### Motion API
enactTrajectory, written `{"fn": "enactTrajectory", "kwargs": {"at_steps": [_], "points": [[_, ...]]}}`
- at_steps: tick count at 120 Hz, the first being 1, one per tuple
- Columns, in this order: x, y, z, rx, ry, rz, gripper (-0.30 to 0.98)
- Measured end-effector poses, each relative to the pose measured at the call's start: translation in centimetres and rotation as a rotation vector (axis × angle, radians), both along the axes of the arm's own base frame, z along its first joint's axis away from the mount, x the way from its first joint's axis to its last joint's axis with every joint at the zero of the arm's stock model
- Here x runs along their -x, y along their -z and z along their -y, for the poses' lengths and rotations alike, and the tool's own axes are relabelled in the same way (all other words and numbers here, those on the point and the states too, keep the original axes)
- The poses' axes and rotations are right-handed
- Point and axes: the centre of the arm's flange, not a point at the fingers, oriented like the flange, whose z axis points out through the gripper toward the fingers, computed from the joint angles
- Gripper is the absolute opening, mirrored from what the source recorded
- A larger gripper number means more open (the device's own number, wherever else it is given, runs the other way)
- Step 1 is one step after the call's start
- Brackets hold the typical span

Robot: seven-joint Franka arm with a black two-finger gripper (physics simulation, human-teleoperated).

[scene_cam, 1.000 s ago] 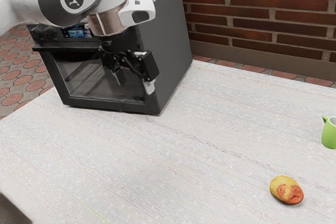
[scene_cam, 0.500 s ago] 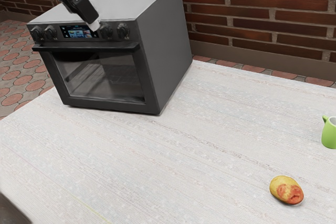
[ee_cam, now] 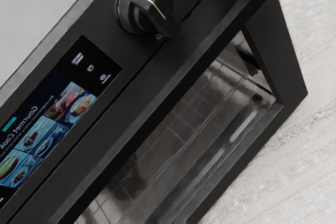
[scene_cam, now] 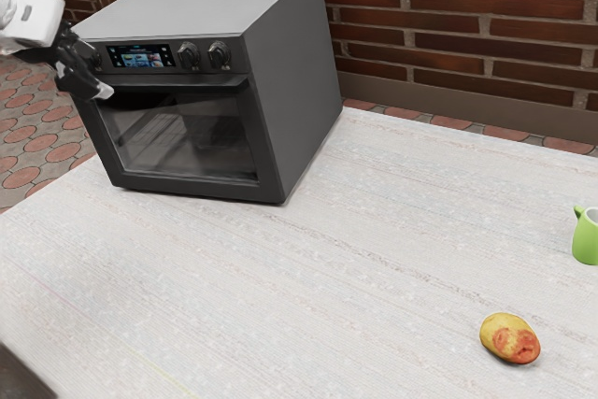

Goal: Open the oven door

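The handle point(scene_cam: 192, 84) is what matters to me: a long dark bar along the upper edge of the oven door point(scene_cam: 187, 180). In the exterior view it runs nearly level across the upper left of the frame, and my tool point(scene_cam: 85, 82) is at its far left end, in front of the oven point(scene_cam: 297, 100). Most of the bar therefore reaches away from me toward the exterior view's right. In the wrist view the handle crosses aslant, parallel to the strip that carries the screen point(ee_cam: 50, 124) and a knob point(ee_cam: 147, 8), so my camera sits turned to its long axis.

I cannot tell how far open my tool is, and I see nothing held in it. Nor can I tell whether it touches the bar or just stands near it. The door looks shut, its front flush with the oven, which stands on the pale surface point(scene_cam: 355, 231).

I judge that I am at the approach, with the opening itself undone. The next move likely calls for bringing my tool squarely to the bar, getting a hold on it or hooking behind its edge, then drawing outward and down, since the door seems hinged along its bottom. From this end I could slip off the bar's tip, and a reach that comes in too high could knock a knob instead.
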Motion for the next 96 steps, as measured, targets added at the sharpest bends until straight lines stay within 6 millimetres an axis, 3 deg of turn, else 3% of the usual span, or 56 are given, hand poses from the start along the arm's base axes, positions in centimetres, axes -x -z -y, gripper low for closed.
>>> {"fn": "enactTrajectory", "kwargs": {"at_steps": [17, 56, 96], "points": [[-0.3, 0.5, -0.3, -0.095, 0.099, -0.01, 0.69], [-3.4, 4.3, -1.6, -0.245, 0.287, -0.102, 0.69], [-6.0, 5.8, -1.8, -0.343, 0.409, -0.145, 0.69]]}}
